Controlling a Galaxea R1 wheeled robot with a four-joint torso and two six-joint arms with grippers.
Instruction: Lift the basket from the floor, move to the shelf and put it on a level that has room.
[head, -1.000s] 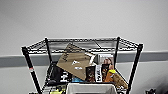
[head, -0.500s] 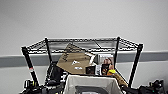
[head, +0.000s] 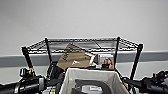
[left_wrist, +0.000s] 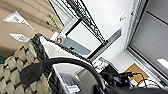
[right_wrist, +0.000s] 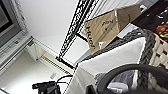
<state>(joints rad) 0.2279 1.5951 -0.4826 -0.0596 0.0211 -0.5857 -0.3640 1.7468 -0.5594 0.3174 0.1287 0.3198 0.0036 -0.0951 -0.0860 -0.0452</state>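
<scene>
The basket (head: 93, 75), with pale lining and a dark rim, hangs raised between my two arms just in front of the shelf (head: 117, 53). Its rim is below the level (head: 82, 43), the top wire tier, which is bare. My left gripper (head: 55, 82) is at the basket's left side and my right gripper (head: 128, 82) at its right side. In the left wrist view the checkered weave (left_wrist: 13, 66) and a black loop handle (left_wrist: 72, 62) are very close. In the right wrist view the lining (right_wrist: 112, 58) and the other handle (right_wrist: 125, 68) are close too.
A brown cardboard box (head: 73, 58) leans on the tier under the top one, also seen as the box (right_wrist: 110, 23) in the right wrist view. Small colourful items (head: 107, 62) sit beside it. A grey wall stands behind the rack.
The basket has risen in the head view and looks larger. Both arms have come up into view at its sides. The shelf has stayed in place.
</scene>
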